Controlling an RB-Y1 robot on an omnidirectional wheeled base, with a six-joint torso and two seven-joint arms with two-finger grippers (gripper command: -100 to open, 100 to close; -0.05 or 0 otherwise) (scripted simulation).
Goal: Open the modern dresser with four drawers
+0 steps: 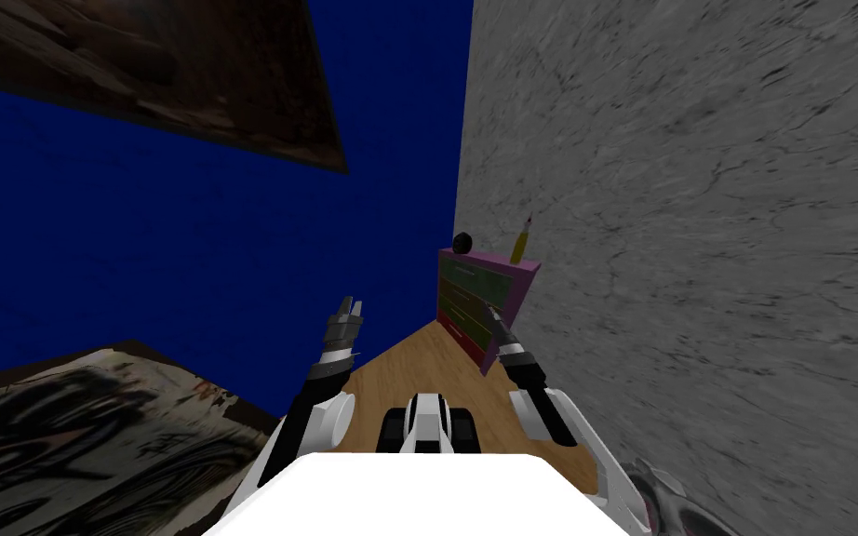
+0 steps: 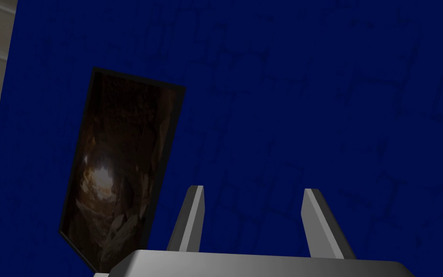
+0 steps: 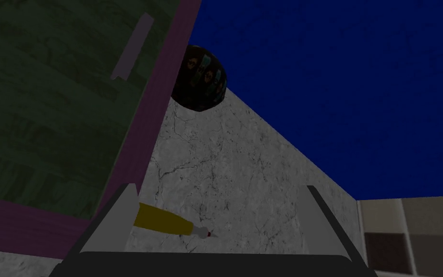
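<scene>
Two thin grey fingers of the right gripper [image 3: 220, 187] stand well apart in the right wrist view, with nothing held between them. One finger sits right at the purple edge of the dresser [image 3: 47, 120]; I cannot tell whether it touches. The gap between the fingers looks onto the grey veined wall [image 3: 225, 158], not onto a drawer.

A dark green drawer front takes up the dresser's face in this view, framed in purple. It carries a pale bar handle [image 3: 131, 48], well away from the fingertips.

From the head view, the dresser [image 1: 474, 298] is ahead and to my right, with its back to the grey wall [image 1: 697, 233]. It is close to the corner where that wall meets the blue wall [image 1: 185, 242], and it rests on the wooden floor [image 1: 408, 372]. Its differently coloured drawer fronts are stacked one above another. The right gripper [image 1: 490, 312] is stretched out to the dresser's front, at about the top drawer.

On the dresser's top sits a dark ball [image 1: 462, 243], on the side nearer the blue wall. A yellow bottle [image 1: 520, 244] with a thin neck and red tip is by the grey wall. Both also show in the right wrist view: the ball [image 3: 199, 79] past the purple edge, the bottle [image 3: 163, 221] just beside one finger.

The left gripper [image 1: 351, 305] is raised on my left, clear of the dresser, toward the blue wall. Its fingers [image 2: 194, 211] are spread apart around nothing.
</scene>
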